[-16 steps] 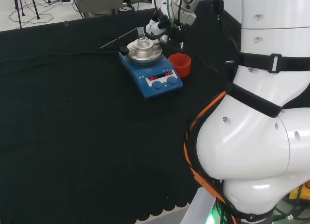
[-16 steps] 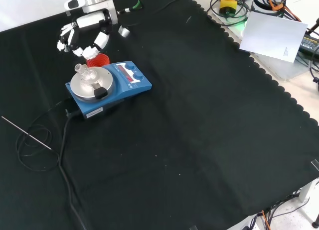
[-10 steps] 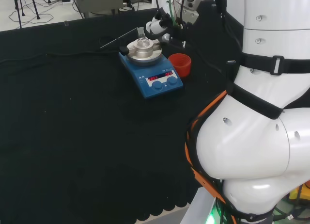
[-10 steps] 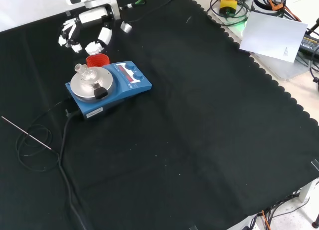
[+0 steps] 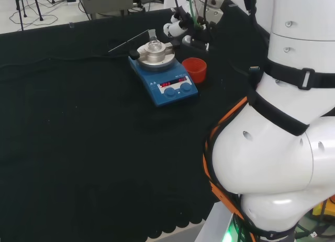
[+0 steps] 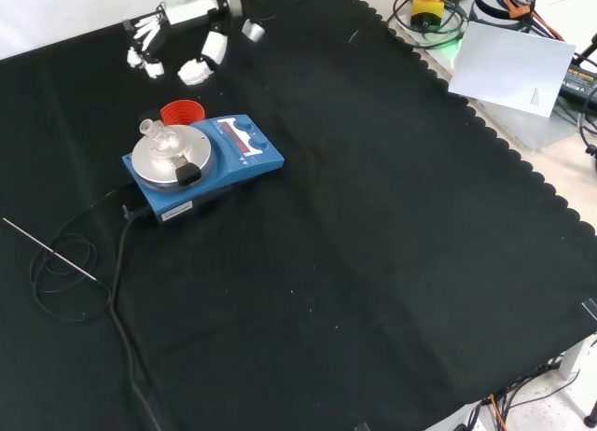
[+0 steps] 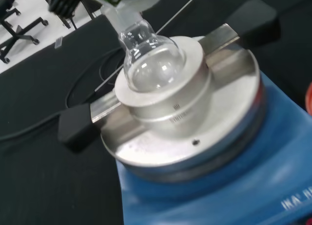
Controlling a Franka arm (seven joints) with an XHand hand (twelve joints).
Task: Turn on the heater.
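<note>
Lab bench setup: black cloth [image 6: 373, 263] over the table, blue hotplate heater [image 5: 166, 79] with a round-bottom glass flask [image 7: 148, 57] in its metal block. Behind the heater in head view, a grey equipment box [image 5: 106, 1], cables and stands on the floor; office chair base [image 7: 19, 20] near the bench

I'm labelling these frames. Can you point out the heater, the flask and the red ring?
heater [image 6: 244, 162], front view, blue top face.
flask [image 7: 152, 62], wrist view, round glass bulb.
red ring [image 5: 195, 69], head view, outer wall.
</note>
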